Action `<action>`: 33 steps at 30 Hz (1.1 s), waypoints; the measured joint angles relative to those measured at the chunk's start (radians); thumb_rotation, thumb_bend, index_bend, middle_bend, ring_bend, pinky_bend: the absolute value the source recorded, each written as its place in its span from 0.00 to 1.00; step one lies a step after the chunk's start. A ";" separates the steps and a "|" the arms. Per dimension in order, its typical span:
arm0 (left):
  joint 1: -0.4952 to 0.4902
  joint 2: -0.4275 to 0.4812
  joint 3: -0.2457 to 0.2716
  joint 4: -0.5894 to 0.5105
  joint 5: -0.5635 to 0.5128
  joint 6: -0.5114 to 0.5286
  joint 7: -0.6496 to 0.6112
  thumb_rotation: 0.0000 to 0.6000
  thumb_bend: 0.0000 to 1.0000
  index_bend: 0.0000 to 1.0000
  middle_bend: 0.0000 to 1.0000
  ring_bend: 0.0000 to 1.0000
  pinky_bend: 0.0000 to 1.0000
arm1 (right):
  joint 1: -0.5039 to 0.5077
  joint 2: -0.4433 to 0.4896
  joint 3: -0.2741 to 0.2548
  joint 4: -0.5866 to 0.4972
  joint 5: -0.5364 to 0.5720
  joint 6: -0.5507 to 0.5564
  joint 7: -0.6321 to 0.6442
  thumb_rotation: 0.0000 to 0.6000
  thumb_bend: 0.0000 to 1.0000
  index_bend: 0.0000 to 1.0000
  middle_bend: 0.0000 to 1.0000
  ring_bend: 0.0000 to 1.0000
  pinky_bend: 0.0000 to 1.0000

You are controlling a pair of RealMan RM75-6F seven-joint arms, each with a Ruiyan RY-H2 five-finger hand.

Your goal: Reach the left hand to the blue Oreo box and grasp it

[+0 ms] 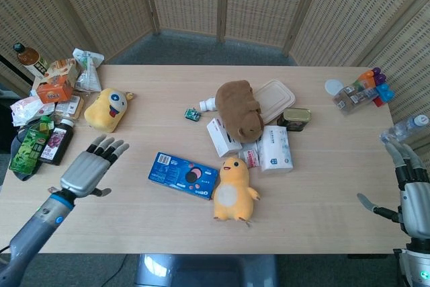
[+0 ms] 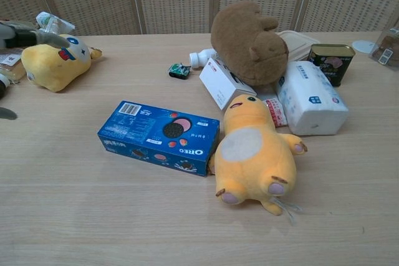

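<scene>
The blue Oreo box point(image 1: 183, 175) lies flat near the table's middle, its right end against a yellow duck plush point(image 1: 233, 190). In the chest view the Oreo box point(image 2: 159, 136) shows its printed top and front face. My left hand point(image 1: 90, 167) hovers over the table to the left of the box, fingers spread and empty, a clear gap from it. Only its fingers point(image 2: 43, 37) enter the chest view at the upper left. My right hand point(image 1: 411, 186) stays at the table's right edge, fingers apart, holding nothing.
A yellow emoji plush point(image 1: 106, 109) lies behind the left hand. Snack packs and bottles point(image 1: 48, 92) crowd the far left. A brown plush point(image 1: 239, 109), white cartons point(image 1: 223, 137), tissue pack point(image 1: 276, 148) and tin point(image 1: 295, 119) cluster behind the duck.
</scene>
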 measured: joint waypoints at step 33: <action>-0.383 -0.635 0.036 0.432 -0.459 -0.017 0.370 1.00 0.01 0.66 0.85 0.71 0.78 | -0.004 0.029 0.018 0.000 0.022 0.003 0.075 1.00 0.00 0.00 0.00 0.00 0.00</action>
